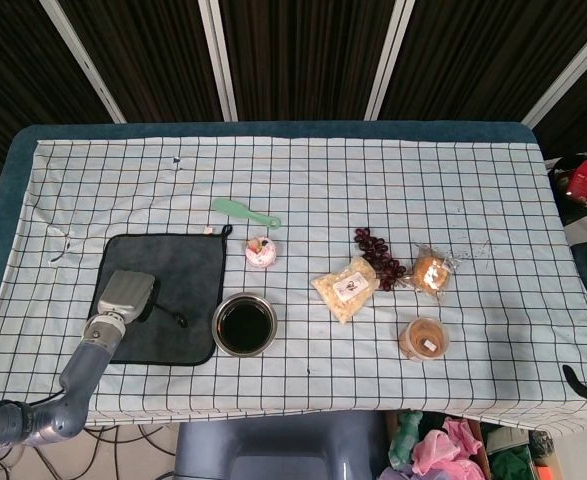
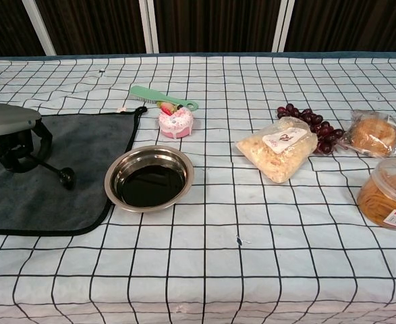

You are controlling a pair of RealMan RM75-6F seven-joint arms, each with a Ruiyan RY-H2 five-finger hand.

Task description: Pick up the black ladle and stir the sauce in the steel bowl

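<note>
One checked cloth covers most of the tabletop (image 1: 303, 180), the biggest thing in both views. Next in size is the dark grey mat (image 1: 178, 290) at the lower left of the head view, and over its left part sits my left hand (image 1: 123, 298), its grey back up, seen at the left edge of the chest view (image 2: 9, 128). My fingers are curled down around the black ladle (image 2: 52, 170); its thin handle slants out to the right from under my palm and ends in a small round scoop over the mat. A black finger of my right hand shows at the right edge of the head view. Just right of the mat stands the steel bowl (image 1: 244, 325), with dark sauce (image 2: 148, 187) pooled inside, well short of the rim. Further right lie a bag of pale snacks (image 2: 277, 148), a lidded tub (image 2: 386, 194), a wrapped bun (image 2: 372, 133) and a bunch of dark grapes (image 2: 312, 125). Above the bowl are a pink cake toy (image 2: 175, 119) and a green comb (image 2: 158, 97).
</note>
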